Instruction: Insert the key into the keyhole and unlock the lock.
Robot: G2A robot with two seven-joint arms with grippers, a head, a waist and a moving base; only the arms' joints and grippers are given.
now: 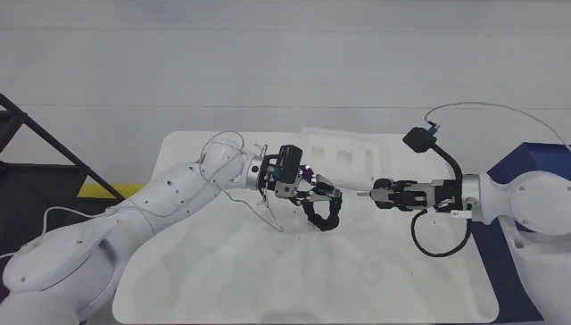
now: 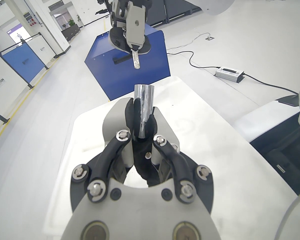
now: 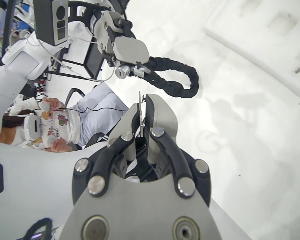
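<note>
Nearest to us, in the left wrist view, the left gripper (image 2: 140,113) has its fingers drawn together and clamped on the lock (image 2: 141,154); it grips the black sleeve, so that the bright metal cylinder (image 2: 143,98) stands out past the fingertips; the black cable loop (image 1: 323,214) of the lock hangs free beside this gripper, above the table (image 1: 268,280); a little farther, the key (image 2: 135,62) points its blade toward the end of the cylinder, but a clear gap separates the two, so we judge that the insertion is not yet made; farther again, the right gripper (image 2: 133,47) is closed tight on the head of the key, and the blade comes out between its fingers; the two grippers face each other above the far half of the table, about midway between its left and right edges; beyond them, along the far edge, lies a white foam tray (image 1: 343,157); the picking up of both things looks done, and what is left, in our judgement, is to line up the blade with the cylinder, push it in, and turn it to unlock.
</note>
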